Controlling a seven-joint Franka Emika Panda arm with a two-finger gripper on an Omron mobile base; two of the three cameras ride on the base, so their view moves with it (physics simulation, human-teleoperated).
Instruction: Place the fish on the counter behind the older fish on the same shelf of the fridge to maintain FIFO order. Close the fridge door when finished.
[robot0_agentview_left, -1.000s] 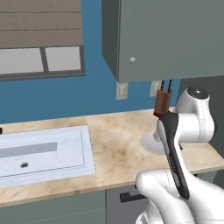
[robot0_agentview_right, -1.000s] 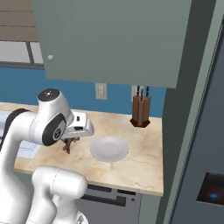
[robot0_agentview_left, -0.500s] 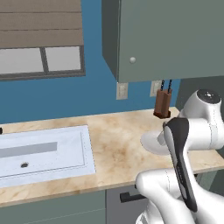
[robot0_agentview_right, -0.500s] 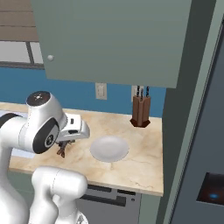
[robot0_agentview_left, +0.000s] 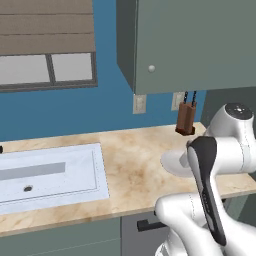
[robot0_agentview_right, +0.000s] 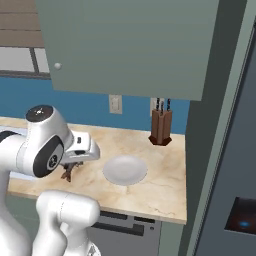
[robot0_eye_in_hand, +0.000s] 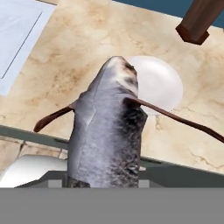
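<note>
My gripper (robot0_agentview_right: 69, 166) is shut on the fish (robot0_agentview_right: 66, 174), a small dark grey-black body hanging under the hand just above the counter (robot0_agentview_right: 150, 195), left of the pale round plate (robot0_agentview_right: 125, 170). In the hand view the fish (robot0_eye_in_hand: 109, 131) runs up the middle, with thin brown fins spread to both sides, and it hides my fingertips. Its head overlaps the plate (robot0_eye_in_hand: 164, 83) lying on the beige marbled counter (robot0_eye_in_hand: 78, 52). The fridge (robot0_agentview_right: 235, 165) stands at the right edge as a dark slate-blue front. The older fish and the shelf are out of view.
A brown knife block (robot0_agentview_right: 161, 127) stands at the back of the counter near the wall. The white sink (robot0_agentview_left: 50, 172) is set in on the left. Grey-green wall cabinets (robot0_agentview_left: 200, 45) hang overhead. A black panel with a blue light (robot0_agentview_right: 242, 222) sits low on the fridge.
The arm has swung its elbow to the right in the left base view. The hand with the fish has drifted slightly left and toward the counter's front edge.
</note>
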